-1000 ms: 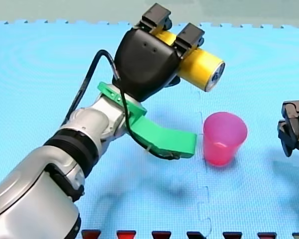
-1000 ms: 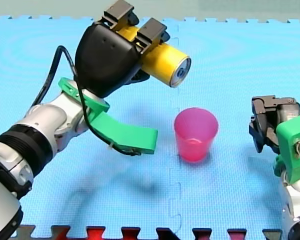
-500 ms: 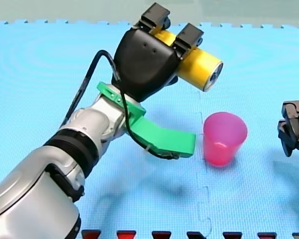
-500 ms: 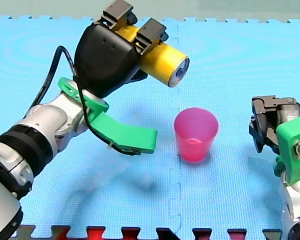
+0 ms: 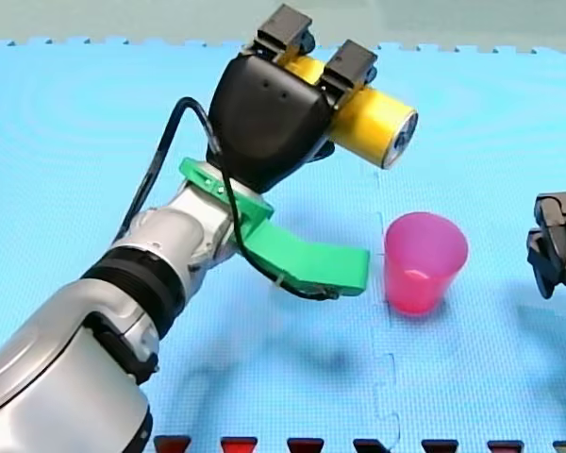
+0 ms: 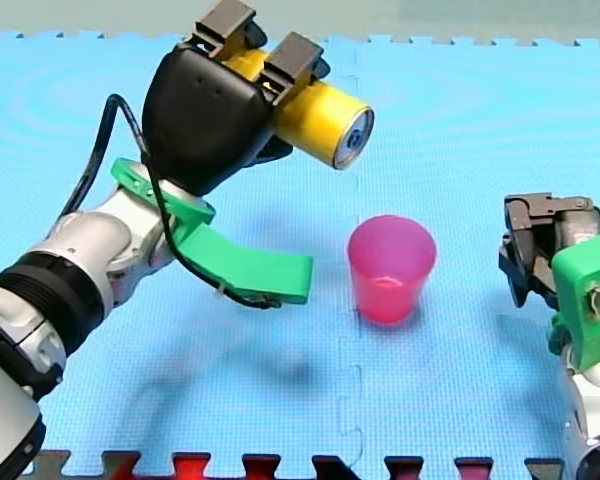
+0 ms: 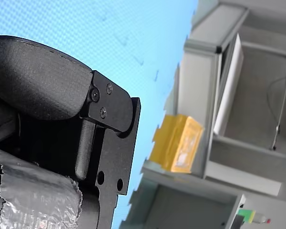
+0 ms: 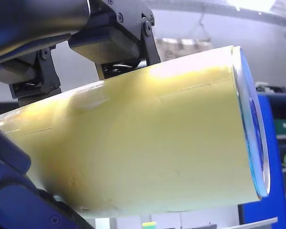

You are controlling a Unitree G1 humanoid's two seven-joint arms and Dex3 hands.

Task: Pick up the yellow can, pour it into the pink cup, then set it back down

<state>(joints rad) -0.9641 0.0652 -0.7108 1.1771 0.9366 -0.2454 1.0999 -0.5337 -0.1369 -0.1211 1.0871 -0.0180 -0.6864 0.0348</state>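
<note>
- Two fingers of the left hand wrap tightly over the yellow can, holding it on its side in the air.
- Can is above the pink cup, slightly to its left.
- Right hand at the right edge; I cannot tell if it is open or closed.

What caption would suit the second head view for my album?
Left hand holds a yellow can sideways, raised beside an upright pink cup on a blue mat; right hand at right edge.

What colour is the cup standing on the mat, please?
The cup is pink; second head view shows it best.
</note>
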